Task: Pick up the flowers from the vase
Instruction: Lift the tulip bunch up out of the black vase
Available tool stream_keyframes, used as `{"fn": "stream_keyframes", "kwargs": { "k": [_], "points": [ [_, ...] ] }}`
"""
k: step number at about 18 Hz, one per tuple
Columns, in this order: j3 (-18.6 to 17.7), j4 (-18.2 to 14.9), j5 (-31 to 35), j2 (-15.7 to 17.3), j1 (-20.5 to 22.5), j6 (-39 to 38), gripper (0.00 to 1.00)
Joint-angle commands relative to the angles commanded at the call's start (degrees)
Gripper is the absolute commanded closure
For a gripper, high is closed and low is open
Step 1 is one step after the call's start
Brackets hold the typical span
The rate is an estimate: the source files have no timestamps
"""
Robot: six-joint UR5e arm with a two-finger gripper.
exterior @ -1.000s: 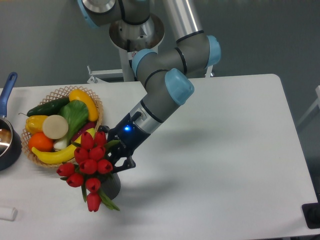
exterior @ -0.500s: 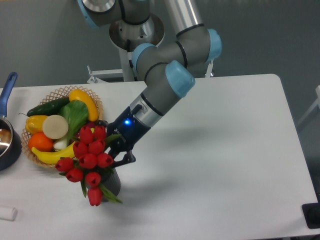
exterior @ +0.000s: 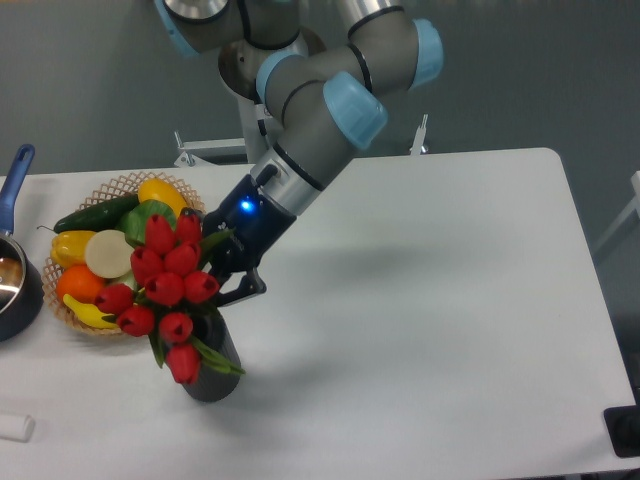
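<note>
The flowers (exterior: 165,288), a bunch of red tulip buds with green leaves, hang over the front left of the table, partly in front of the fruit basket. My gripper (exterior: 222,266) is shut on the bunch at its right side, its fingers mostly hidden behind the buds. Below the bunch stands the vase (exterior: 213,363), a small dark grey cylinder. The lowest bud and leaves overlap its rim. Whether the stems are still inside the vase is hidden by the buds.
A woven basket (exterior: 190,205) of fruit and vegetables stands at the left, right behind the flowers. A blue-handled pot (exterior: 14,280) sits at the left edge. A small white object (exterior: 15,427) lies at the front left corner. The arm (exterior: 320,110) reaches down from the back.
The gripper has risen and shifted left with the flowers, lifting the bunch higher above the vase. More of the vase now shows below the buds.
</note>
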Motion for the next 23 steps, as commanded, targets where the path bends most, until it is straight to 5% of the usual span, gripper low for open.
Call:
{"fn": "stream_keyframes", "kwargs": {
  "k": [14,23],
  "points": [
    [6.6,-0.1,-2.5,0.6,2.8,-3.6,0.63],
    [9.8,-0.1,-3.7,1.5,2.8,-15.4,0.64]
  ]
}}
